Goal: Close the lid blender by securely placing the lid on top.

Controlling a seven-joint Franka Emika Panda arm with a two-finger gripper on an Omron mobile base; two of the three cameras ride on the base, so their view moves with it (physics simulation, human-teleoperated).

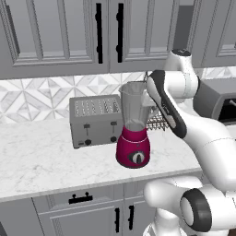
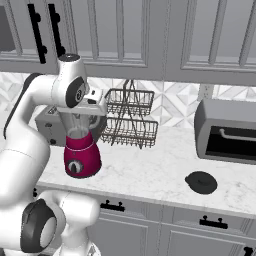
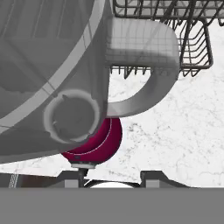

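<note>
One blender [image 1: 133, 133] on the marble counter [image 1: 41, 156], magenta base toward the front edge with its round dial facing out, clear grey jar on top, handle on the side toward the wire rack. Jar mouth open, no lid on it; looking down through the jar in the hand view, nothing lies inside, just the round fitting at its bottom. One dark round lid [image 2: 201, 182] lies flat on the counter, well apart from the blender, in front of the toaster oven.

One silver toaster [image 1: 95, 120] just beside the blender, behind and to its left, two long slots on top. One two-tier wire rack [image 2: 129, 119] behind the blender against the tiled wall, both tiers bare. One grey toaster oven [image 2: 226, 131] at the far right, its door dark with a bar handle.

Gripper [image 3: 114, 175] hangs over the jar's handle side, close to the rim; the white forearm crosses in front of the rack. Jaws wide open, holding nothing that I can see.
</note>
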